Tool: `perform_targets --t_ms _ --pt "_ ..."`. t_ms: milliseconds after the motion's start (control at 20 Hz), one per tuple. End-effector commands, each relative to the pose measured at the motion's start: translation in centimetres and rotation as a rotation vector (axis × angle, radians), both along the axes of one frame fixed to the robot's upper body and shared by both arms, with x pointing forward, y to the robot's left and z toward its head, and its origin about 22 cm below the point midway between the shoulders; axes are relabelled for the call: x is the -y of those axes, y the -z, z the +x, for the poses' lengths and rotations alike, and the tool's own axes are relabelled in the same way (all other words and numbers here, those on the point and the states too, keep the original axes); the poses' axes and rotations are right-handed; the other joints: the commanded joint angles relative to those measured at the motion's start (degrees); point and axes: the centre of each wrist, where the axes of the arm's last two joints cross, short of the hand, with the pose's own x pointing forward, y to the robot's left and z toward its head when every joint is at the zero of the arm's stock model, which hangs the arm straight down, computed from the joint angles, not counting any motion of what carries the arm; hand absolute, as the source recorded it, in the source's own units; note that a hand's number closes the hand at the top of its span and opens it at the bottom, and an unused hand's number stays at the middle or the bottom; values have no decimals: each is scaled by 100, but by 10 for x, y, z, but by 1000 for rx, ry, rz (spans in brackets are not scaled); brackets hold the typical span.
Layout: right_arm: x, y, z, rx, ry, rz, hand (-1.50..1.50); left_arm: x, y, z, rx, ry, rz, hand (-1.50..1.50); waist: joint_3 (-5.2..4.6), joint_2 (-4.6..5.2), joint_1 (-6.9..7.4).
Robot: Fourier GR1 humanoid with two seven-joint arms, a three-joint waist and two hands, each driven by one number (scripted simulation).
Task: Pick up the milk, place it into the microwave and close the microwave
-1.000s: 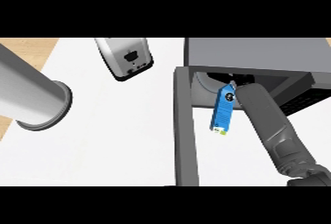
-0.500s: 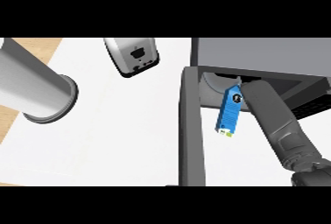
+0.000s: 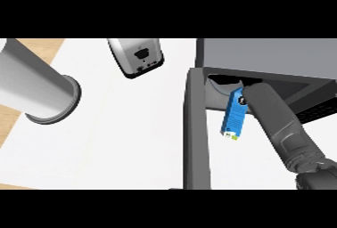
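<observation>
The milk (image 3: 235,116) is a slim blue carton with a green and white end, hanging tilted at the mouth of the dark grey microwave (image 3: 270,53). Its upper end meets the tip of my right forearm, which slants up from the lower right into the opening. There my right hand (image 3: 226,81) shows only as a black patch inside the cavity, curled on the carton's top. The microwave's door (image 3: 197,133) stands open, edge-on as a dark upright slab left of the carton. My left arm is out of view; a thick silver cylinder stands at the left edge.
A silver toaster (image 3: 137,55) lies on the white counter (image 3: 125,142) at the back, left of the microwave. The silver cylinder stands on the counter's left part. A strip of wood (image 3: 13,129) shows beyond the counter's left edge.
The carton and my right forearm have shifted slightly to the right, at the microwave's opening. The silver cylinder still stands in its place.
</observation>
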Motion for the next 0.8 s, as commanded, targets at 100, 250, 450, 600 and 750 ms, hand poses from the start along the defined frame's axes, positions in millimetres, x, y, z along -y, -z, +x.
perform_targets --t_ms 100,250,450,600,750 --pt "-3 2 -1 -21 -92 94 -150 7 -4 5 4 37 5 -150 5 -41 -59" --pt "-4 11 -6 -6 -138 143 -150 13 -4 5 3 58 -5 -150 5 -62 -87" --pt "9 14 -7 -10 -182 213 -150 28 4 11 -22 84 -32 -150 -5 -132 -271" --pt "6 27 -15 -8 -221 284 -150 35 -4 12 -16 116 -22 -150 -7 -177 -353" --pt "-2 34 -19 -47 -269 327 -150 50 5 17 -21 140 -17 -150 -15 -226 -430"
